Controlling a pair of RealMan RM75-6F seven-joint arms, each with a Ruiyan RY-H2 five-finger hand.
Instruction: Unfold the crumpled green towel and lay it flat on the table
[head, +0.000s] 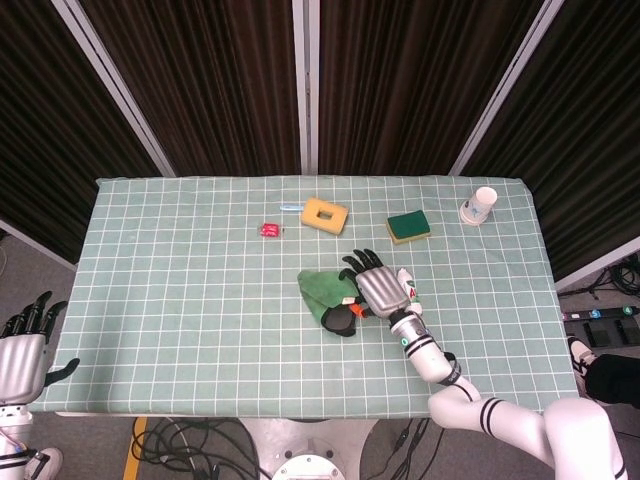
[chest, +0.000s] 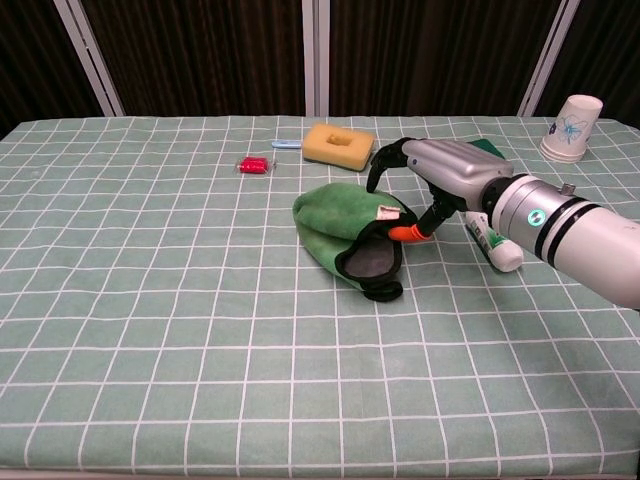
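Note:
The crumpled green towel (head: 320, 289) (chest: 338, 215), with a dark lining and black trim showing at its near side, lies bunched in the middle of the table. My right hand (head: 376, 290) (chest: 445, 165) hovers at the towel's right edge with its fingers spread over the green fabric. Its orange-tipped thumb is by the black trim, and I see nothing gripped. My left hand (head: 22, 352) hangs off the table's front left corner, fingers apart and empty. It does not show in the chest view.
A white tube (head: 409, 287) (chest: 496, 246) lies just right of my right hand. At the back are a yellow sponge (head: 324, 214) (chest: 338, 145), a green sponge (head: 408, 226), a paper cup (head: 480, 205) (chest: 573, 128) and a small red object (head: 269, 230) (chest: 252, 166).

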